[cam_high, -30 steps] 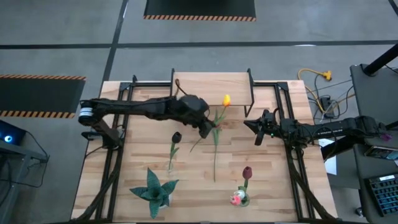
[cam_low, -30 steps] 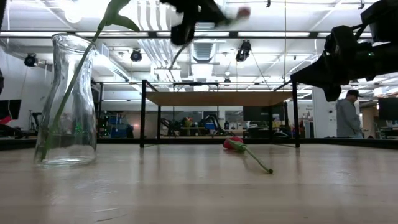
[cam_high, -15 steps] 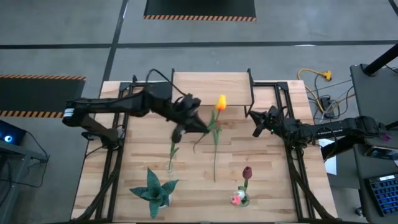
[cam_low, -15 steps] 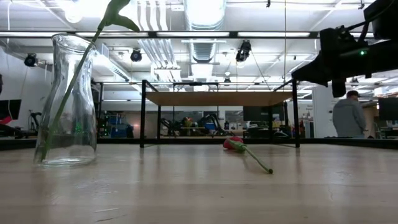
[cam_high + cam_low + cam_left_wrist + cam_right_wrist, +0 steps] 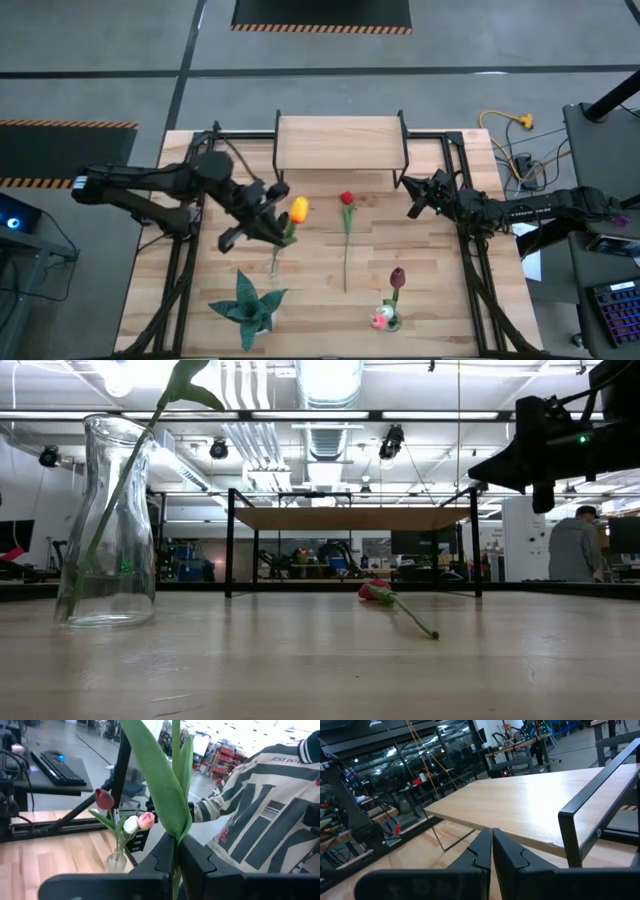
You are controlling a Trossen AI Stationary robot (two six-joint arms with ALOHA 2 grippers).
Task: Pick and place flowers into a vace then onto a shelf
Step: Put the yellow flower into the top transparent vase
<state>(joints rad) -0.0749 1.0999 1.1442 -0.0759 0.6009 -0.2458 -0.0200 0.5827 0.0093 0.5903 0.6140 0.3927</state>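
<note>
Left gripper (image 5: 272,212) hangs over the vase (image 5: 103,525), clamped on a yellow tulip (image 5: 298,209); right gripper (image 5: 415,198) waits shut beside the shelf (image 5: 340,142); small vase (image 5: 385,318) holds tulips.

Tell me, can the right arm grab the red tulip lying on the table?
Probably yes. The red tulip lies flat on bare wood, with nothing between it and the right gripper, which hangs shut just beside it near the shelf. It would have to open first. The left gripper is busy holding an orange tulip.

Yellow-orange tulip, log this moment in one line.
left gripper: shut on yellow-orange tulip | over glass vase | right gripper: shut, empty
</note>
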